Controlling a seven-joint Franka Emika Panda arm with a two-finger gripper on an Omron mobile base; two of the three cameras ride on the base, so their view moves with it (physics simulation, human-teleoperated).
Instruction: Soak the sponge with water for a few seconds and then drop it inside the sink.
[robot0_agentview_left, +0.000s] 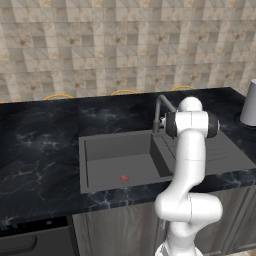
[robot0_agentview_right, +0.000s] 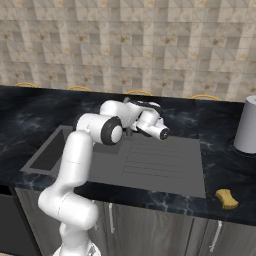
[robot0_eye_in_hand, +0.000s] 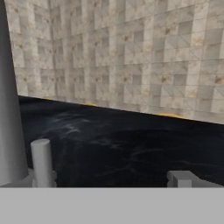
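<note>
The gripper (robot0_agentview_right: 162, 133) is hanging over the ribbed drainboard of the sink (robot0_agentview_right: 165, 165), its jaws standing wide and holding nothing. The sponge (robot0_agentview_right: 226, 198) is lying well apart from the fingers, off to their right on the black countertop (robot0_agentview_right: 222, 172), near its front edge and outside the basin. The faucet (robot0_agentview_left: 161, 111) is rising just behind the fingers; in the hand view a grey upright column (robot0_eye_in_hand: 9, 113) and a short grey post (robot0_eye_in_hand: 43, 161) are standing close beside the tips, probably parts of that faucet. A small red spot (robot0_agentview_left: 124, 178) is sitting on the basin floor, well to the left of the fingers. A grey canister (robot0_agentview_right: 246, 125) is standing far to their right.
</note>
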